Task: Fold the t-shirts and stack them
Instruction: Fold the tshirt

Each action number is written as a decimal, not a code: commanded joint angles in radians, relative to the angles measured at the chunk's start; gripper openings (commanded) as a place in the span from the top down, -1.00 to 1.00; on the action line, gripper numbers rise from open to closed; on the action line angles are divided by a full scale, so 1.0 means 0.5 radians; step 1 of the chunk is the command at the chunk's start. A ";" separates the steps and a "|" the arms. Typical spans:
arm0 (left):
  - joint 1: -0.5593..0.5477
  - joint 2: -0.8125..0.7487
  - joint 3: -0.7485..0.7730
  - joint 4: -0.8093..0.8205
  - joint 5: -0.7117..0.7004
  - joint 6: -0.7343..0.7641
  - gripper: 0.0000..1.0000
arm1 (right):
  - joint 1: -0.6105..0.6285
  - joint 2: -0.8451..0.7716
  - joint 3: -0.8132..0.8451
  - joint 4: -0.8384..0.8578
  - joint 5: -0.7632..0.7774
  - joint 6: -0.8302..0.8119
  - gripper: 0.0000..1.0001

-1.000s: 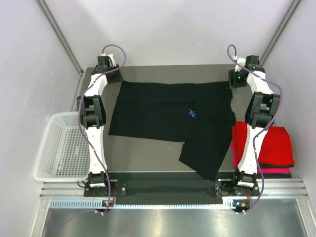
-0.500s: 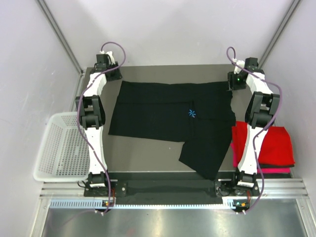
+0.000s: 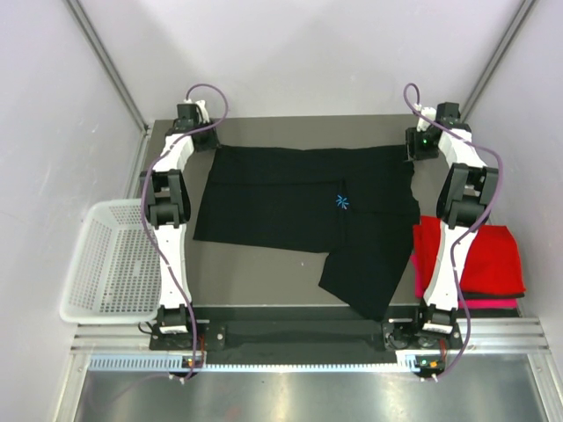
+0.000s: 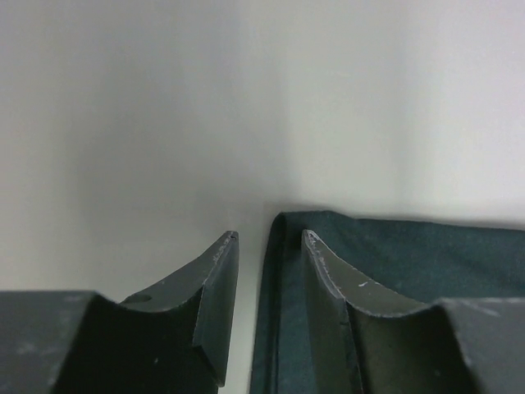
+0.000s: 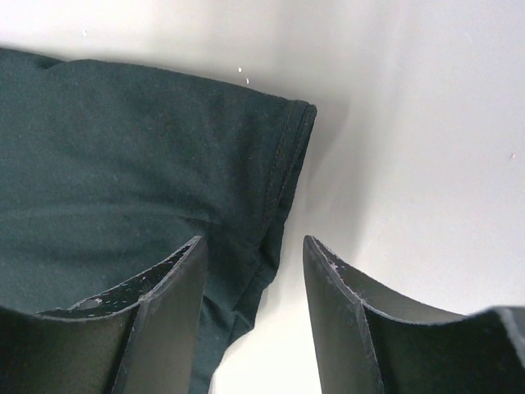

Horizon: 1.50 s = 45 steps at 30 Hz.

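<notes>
Top external view: the black t-shirt (image 3: 308, 211) lies spread flat across the table (image 3: 255, 272), light-blue chest mark (image 3: 342, 202) facing up, with one portion reaching toward the near right edge. The folded red t-shirt (image 3: 493, 255) sits at the right table edge on the magenta t-shirt (image 3: 493, 303), of which only a strip shows. The white mesh basket (image 3: 106, 264) stands off the table's left side. The left gripper (image 3: 195, 121) is at the shirt's far left corner and the right gripper (image 3: 420, 141) at its far right corner. Left wrist view: the left gripper (image 4: 269, 238) has its jaws narrowly apart, straddling the shirt's (image 4: 410, 254) hemmed edge. Right wrist view: the right gripper (image 5: 254, 242) has its jaws apart over the shirt's (image 5: 123, 148) stitched corner; contact cannot be determined
</notes>
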 commanded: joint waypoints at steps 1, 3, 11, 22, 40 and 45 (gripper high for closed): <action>-0.016 0.082 0.124 0.015 0.022 0.031 0.20 | 0.005 -0.048 0.013 0.064 -0.029 0.007 -0.02; -0.025 0.116 0.176 0.009 0.038 0.040 0.28 | 0.005 -0.039 0.016 0.064 -0.035 0.010 -0.02; -0.031 0.156 0.182 0.018 0.013 0.059 1.00 | 0.002 0.025 0.086 0.043 -0.050 0.062 -0.04; 0.051 0.086 0.118 0.064 -0.119 0.040 1.00 | 0.005 0.289 0.491 -0.019 -0.075 0.218 -0.16; 0.070 -0.062 -0.048 0.104 -0.275 0.074 1.00 | 0.127 0.464 0.636 -0.019 0.051 0.298 1.00; 0.094 -0.004 0.035 0.098 -0.324 0.074 1.00 | 0.130 0.479 0.694 0.085 0.198 0.372 1.00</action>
